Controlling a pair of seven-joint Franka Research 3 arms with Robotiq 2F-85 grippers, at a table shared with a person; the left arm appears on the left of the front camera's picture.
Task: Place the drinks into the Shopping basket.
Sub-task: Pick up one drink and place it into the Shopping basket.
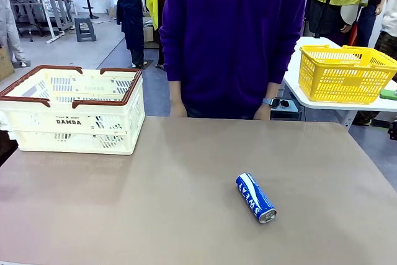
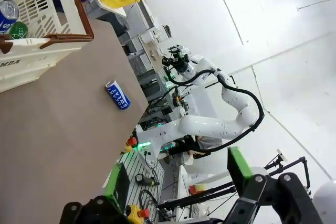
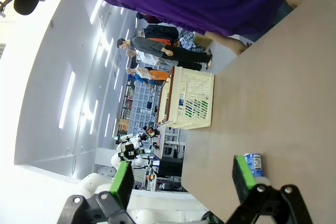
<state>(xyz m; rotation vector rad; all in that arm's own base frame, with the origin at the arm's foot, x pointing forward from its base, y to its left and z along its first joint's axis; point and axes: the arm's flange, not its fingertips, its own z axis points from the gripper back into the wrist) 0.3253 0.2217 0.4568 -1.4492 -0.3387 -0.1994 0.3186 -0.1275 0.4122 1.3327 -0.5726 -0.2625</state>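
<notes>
While raised well above the table [image 1: 155,215], left gripper [image 2: 176,182] spread wide with green-padded fingers [image 2: 237,162] apart and nothing between them, seen in the left wrist view. Right gripper [image 3: 181,179] likewise wide open and empty in the right wrist view, green pads on both fingertips [image 3: 242,174], held off the tabletop. Beyond the left gripper, lying on its side on the bare brown surface: blue can [image 2: 117,95] marked "SWEAT", white lettering along its length. Same blue can [image 1: 255,197] in the front view at right of centre on the near half of the table, silver end toward the robot, touching nothing; its end [image 3: 254,164] peeking just beside the right fingertip in the right wrist view. Well apart from it, at the far left corner: cream-white Shopping basket [image 1: 74,130] with brown rim, slotted sides and black "DAMDA" lettering. Inside the basket, through the left wrist view: another blue can end [image 2: 7,14] and a green can [image 2: 19,30] beside it. Across the table, standing at the far edge: person in a purple top [image 1: 232,35], hands down by the table edge. Behind on a white side table: yellow mesh basket [image 1: 344,74].
</notes>
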